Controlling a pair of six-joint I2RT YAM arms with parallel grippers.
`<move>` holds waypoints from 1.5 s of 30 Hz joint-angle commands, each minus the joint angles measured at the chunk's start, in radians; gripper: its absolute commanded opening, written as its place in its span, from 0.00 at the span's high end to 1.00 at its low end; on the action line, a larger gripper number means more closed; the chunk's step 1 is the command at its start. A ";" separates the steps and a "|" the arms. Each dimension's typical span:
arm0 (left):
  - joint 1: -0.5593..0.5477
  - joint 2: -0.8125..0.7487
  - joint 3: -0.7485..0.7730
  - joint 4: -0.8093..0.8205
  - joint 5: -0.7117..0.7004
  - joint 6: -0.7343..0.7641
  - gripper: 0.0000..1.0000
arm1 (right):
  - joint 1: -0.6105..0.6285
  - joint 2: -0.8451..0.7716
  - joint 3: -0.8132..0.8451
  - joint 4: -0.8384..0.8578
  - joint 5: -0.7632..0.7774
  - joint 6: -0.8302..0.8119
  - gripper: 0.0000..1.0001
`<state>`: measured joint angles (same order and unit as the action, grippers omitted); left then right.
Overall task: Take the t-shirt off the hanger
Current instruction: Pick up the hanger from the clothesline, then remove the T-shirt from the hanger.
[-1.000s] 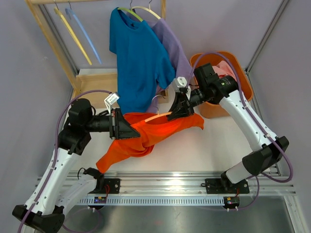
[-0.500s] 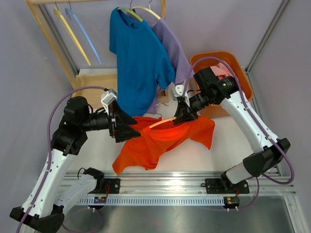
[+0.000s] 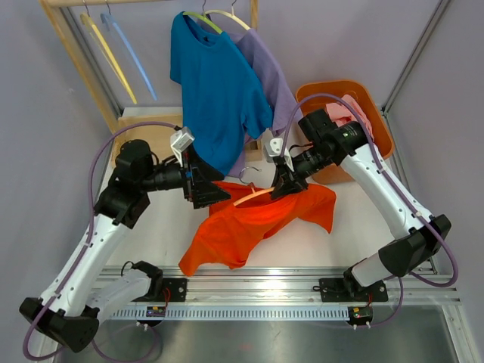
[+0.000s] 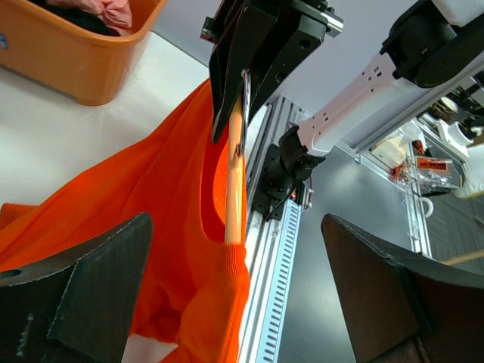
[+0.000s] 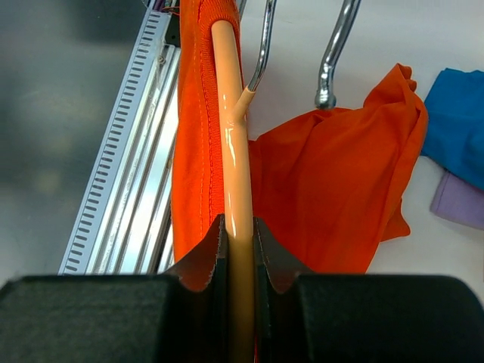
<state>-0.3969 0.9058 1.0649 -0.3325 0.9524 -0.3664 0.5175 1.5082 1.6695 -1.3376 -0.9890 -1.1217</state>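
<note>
The orange t-shirt [image 3: 246,227] hangs from a peach hanger [image 3: 253,197], its lower part slumped on the white table [image 3: 355,242]. My right gripper [image 3: 281,185] is shut on the hanger's arm [image 5: 231,151], with the shirt [image 5: 333,189] draped beside and below it. One end of the hanger [image 4: 234,166] still sits inside the shirt's collar [image 4: 151,197]. My left gripper [image 3: 215,193] stands wide open just left of the shirt. Its fingers [image 4: 83,287] flank the collar end without touching it.
A teal t-shirt [image 3: 215,98] and a purple one [image 3: 268,72] hang on the rack behind. Yellow and blue bare hangers [image 3: 113,53] hang at the back left. An orange basket [image 3: 363,98] with pink clothes stands at the back right. A metal rail [image 3: 257,291] runs along the near edge.
My left gripper has opened, let go of the orange shirt and drawn up and right. The freed side of the shirt has dropped lower. The right gripper kept its hold on the hanger.
</note>
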 commanded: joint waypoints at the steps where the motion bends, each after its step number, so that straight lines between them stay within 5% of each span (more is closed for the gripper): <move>1: -0.060 0.069 0.016 0.122 -0.043 0.006 0.03 | 0.030 -0.006 0.018 -0.075 -0.063 0.013 1.00; 27: -0.241 0.288 0.199 -0.229 -0.145 0.336 0.28 | 0.069 0.099 0.110 -0.150 -0.062 -0.023 1.00; 45: -0.261 0.320 0.233 -0.246 -0.158 0.383 0.66 | 0.070 0.106 0.108 -0.167 -0.073 -0.039 1.00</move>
<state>-0.6559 1.2324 1.2697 -0.6189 0.7876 0.0032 0.5762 1.6196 1.7428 -1.3506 -0.9951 -1.1488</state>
